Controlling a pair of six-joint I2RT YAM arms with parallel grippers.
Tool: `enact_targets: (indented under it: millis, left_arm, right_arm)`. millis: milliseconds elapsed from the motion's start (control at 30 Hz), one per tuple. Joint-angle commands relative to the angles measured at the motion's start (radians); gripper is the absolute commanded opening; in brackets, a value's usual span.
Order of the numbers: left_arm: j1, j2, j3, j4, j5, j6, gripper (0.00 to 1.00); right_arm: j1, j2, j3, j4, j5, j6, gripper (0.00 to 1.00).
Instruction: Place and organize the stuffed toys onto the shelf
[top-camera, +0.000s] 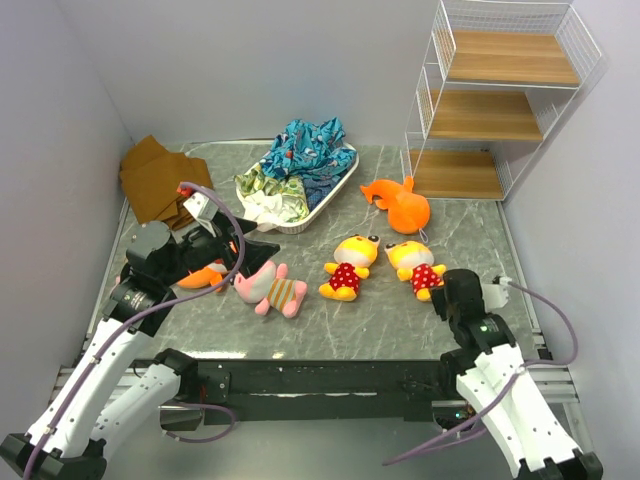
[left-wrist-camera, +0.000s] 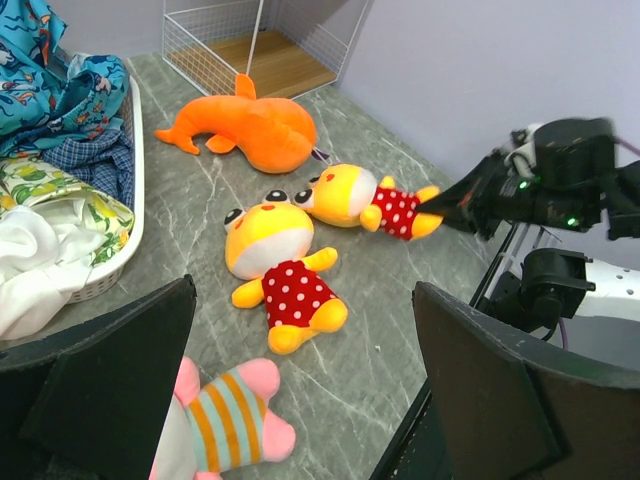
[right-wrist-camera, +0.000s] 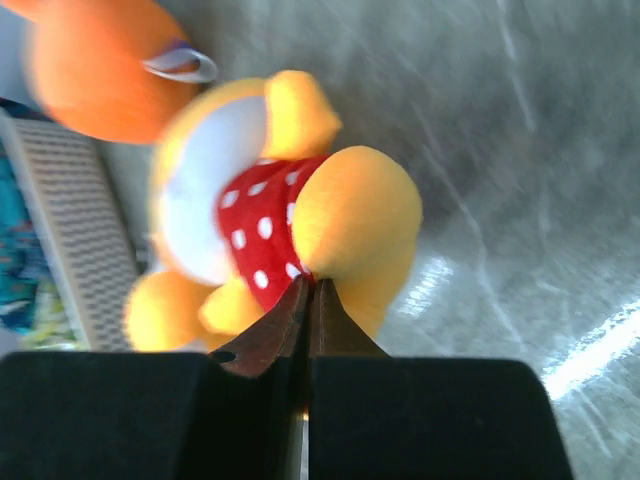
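Two yellow stuffed toys with red dotted bodies lie side by side on the table, one at the left and one at the right. My right gripper is shut, its tips pinching the right yellow toy where its leg meets the body. An orange shark lies in front of the shelf, whose boards are bare. A pink striped toy lies just under my left gripper, which hangs open with nothing in it. Part of another orange toy shows beneath the left arm.
A white oval tray holds the blue-patterned cloth heap at the back middle. The brown folded cloth lies at the back left. Grey walls close in both sides.
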Motion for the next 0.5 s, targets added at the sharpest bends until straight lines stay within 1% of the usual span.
enact_targets:
  millis: [0, 100, 133, 200, 233, 300, 333, 467]
  left_arm:
    - [-0.003, -0.004, 0.002, 0.029, 0.000, 0.002, 0.96]
    - [-0.004, -0.006, 0.001, 0.029, -0.006, 0.002, 0.96]
    - [-0.004, -0.006, 0.001, 0.029, -0.006, 0.004, 0.96]
    - [-0.004, -0.004, 0.002, 0.026, -0.007, 0.005, 0.96]
    - [-0.004, -0.003, 0.002, 0.026, -0.009, 0.005, 0.96]
    - [-0.004, -0.001, 0.004, 0.020, -0.013, 0.008, 0.96]
    - [-0.004, -0.003, 0.004, 0.018, -0.015, 0.010, 0.96]
    - [-0.006, -0.012, 0.002, 0.020, -0.021, 0.013, 0.96]
  right_arm:
    - [0.005, -0.034, 0.161, -0.083, 0.184, -0.069, 0.00]
    - [0.005, -0.007, 0.264, -0.113, 0.228, -0.126, 0.00]
    - [0.006, 0.001, 0.316, -0.113, 0.250, -0.142, 0.00]
    - [0.005, 0.027, 0.370, -0.105, 0.270, -0.195, 0.00]
    - [0.005, 0.041, 0.433, -0.104, 0.288, -0.217, 0.00]
    - [0.006, 0.083, 0.505, -0.122, 0.311, -0.258, 0.00]
    - [0.005, 0.097, 0.577, -0.121, 0.336, -0.274, 0.00]
    - [0.005, 0.179, 0.744, -0.113, 0.386, -0.361, 0.00]
